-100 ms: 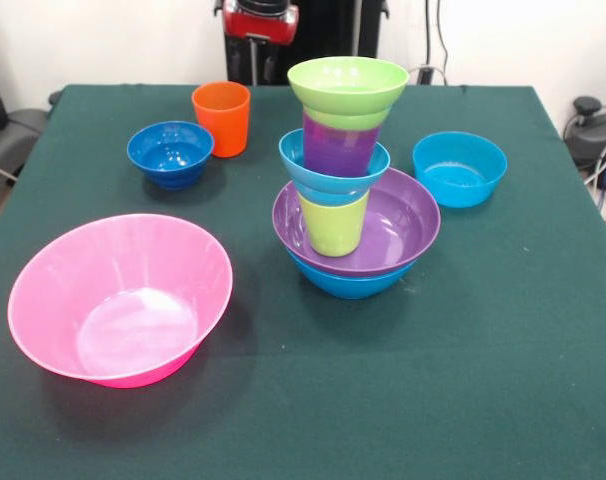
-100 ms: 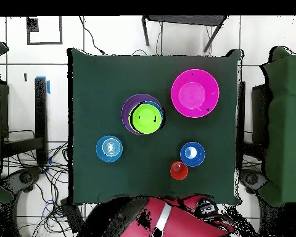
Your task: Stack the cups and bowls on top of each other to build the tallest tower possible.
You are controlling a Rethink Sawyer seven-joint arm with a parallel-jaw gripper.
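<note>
- The tower (image 1: 348, 175) stands mid-desk: blue bowl (image 1: 348, 280) at the base, purple bowl (image 1: 383, 225) in it, then lime green cup (image 1: 333, 225), a turquoise bowl (image 1: 328, 180), purple cup (image 1: 338, 145) and lime green bowl (image 1: 348, 85) on top.
- The gripper cannot be told apart; only the red arm (image 2: 169, 225) shows, drawn back at the desk's edge.
- Nearest the arm are the orange cup (image 1: 222, 117) and dark blue bowl (image 1: 170, 152), both upright and open upward.
- The other turquoise bowl (image 1: 460, 167) and pink bowl (image 1: 118, 298) sit apart on the green desk (image 1: 463, 350), with open space around them.
</note>
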